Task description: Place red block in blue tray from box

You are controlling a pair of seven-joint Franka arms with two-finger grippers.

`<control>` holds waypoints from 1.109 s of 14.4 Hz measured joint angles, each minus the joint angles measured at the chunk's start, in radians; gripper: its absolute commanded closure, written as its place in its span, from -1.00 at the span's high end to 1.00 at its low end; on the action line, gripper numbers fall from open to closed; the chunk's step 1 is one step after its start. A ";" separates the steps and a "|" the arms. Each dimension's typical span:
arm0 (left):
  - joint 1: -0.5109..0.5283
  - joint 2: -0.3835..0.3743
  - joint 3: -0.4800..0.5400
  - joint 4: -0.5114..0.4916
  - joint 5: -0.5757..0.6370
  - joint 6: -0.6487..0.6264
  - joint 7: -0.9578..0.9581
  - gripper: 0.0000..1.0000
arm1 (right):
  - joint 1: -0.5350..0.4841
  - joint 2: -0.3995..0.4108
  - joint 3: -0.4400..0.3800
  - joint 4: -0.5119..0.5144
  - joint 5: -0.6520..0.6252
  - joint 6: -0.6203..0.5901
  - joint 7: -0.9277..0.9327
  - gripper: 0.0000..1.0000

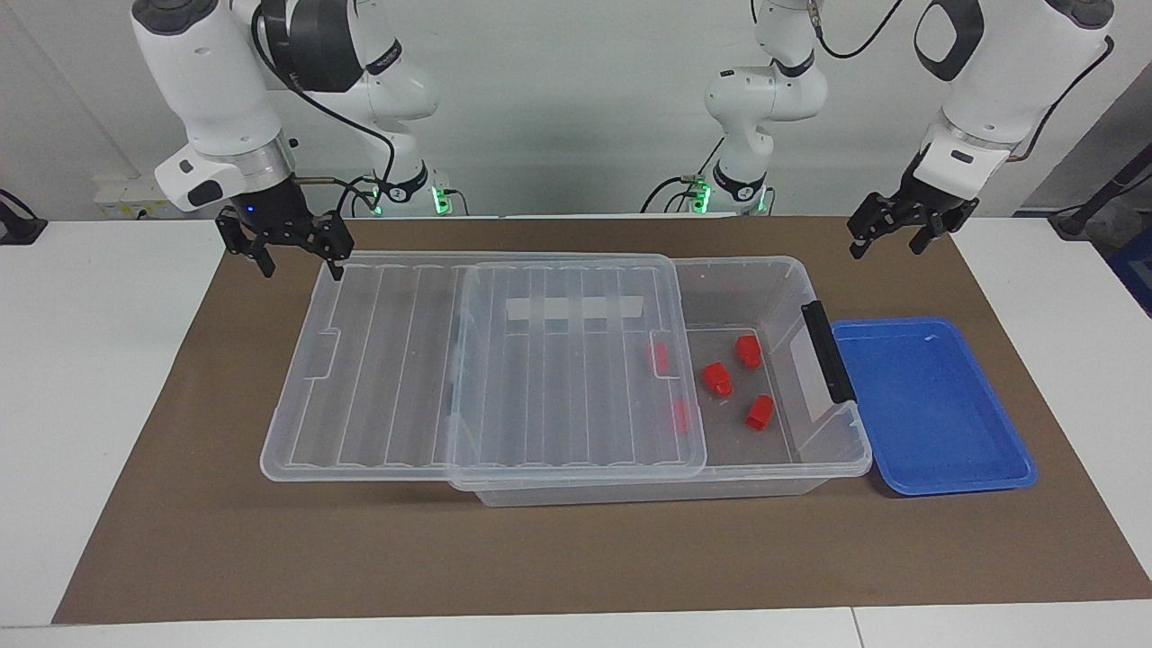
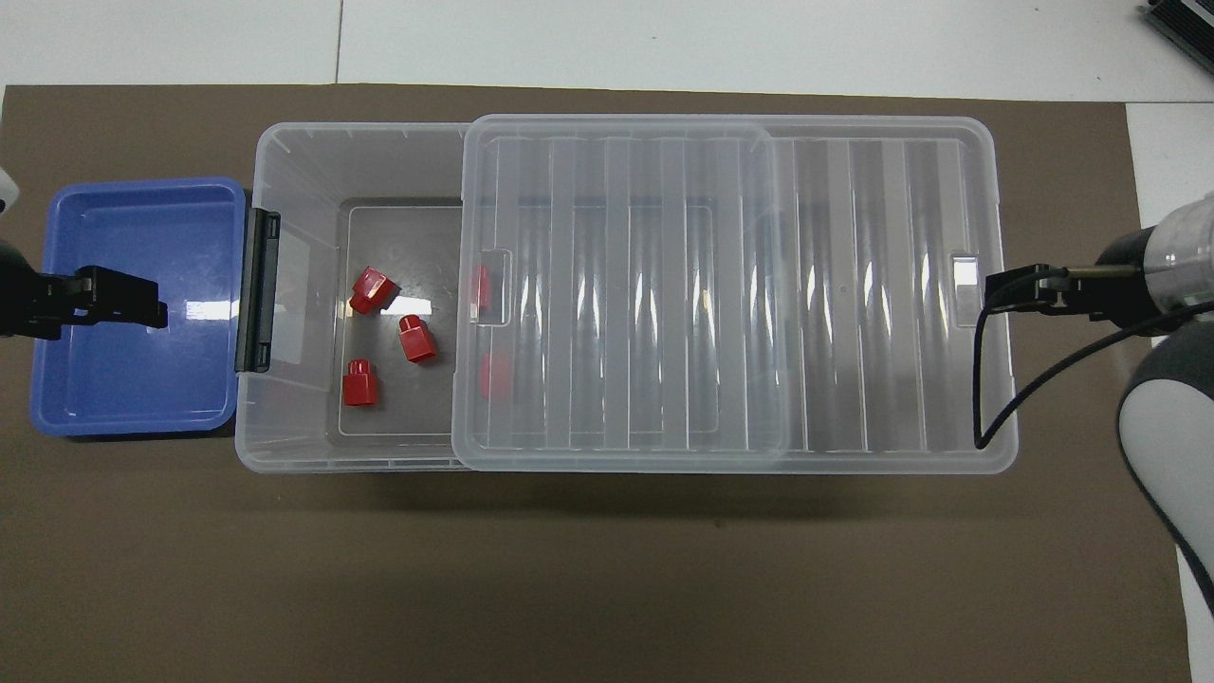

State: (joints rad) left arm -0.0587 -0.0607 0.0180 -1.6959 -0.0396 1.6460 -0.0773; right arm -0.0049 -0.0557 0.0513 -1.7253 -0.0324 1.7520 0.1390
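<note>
A brown mat (image 1: 180, 504) covers most of the frame. At its centre sits the box (image 1: 774, 288), its lid (image 1: 387, 378) slid toward the right arm's end, leaving the end by the black latch (image 1: 828, 351) uncovered. At lower right of the facing view, the tray (image 1: 936, 409) lies just beside the latch. Upper left, the right gripper (image 1: 297, 252) hangs above the lid's corner, jaws apart and holding nothing. Upper right, the left gripper (image 1: 895, 234) hangs over the mat near the tray, jaws apart, holding nothing. Three red blocks (image 1: 717, 379) lie uncovered on the box floor; two more show through the lid.
</note>
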 measured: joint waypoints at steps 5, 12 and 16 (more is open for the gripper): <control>0.000 0.000 0.000 0.000 0.000 0.000 0.000 1.00 | -0.001 0.033 0.000 0.135 0.001 -0.107 0.044 1.00; 0.000 0.000 0.000 0.000 0.000 0.000 0.000 1.00 | -0.007 0.066 -0.001 0.150 0.007 -0.115 0.122 1.00; 0.000 0.000 0.000 0.000 0.000 0.000 0.000 1.00 | -0.010 0.066 -0.001 0.150 0.007 -0.115 0.122 1.00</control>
State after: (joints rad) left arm -0.0587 -0.0607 0.0181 -1.6959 -0.0397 1.6460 -0.0773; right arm -0.0154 0.0098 0.0506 -1.5752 -0.0252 1.6365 0.2606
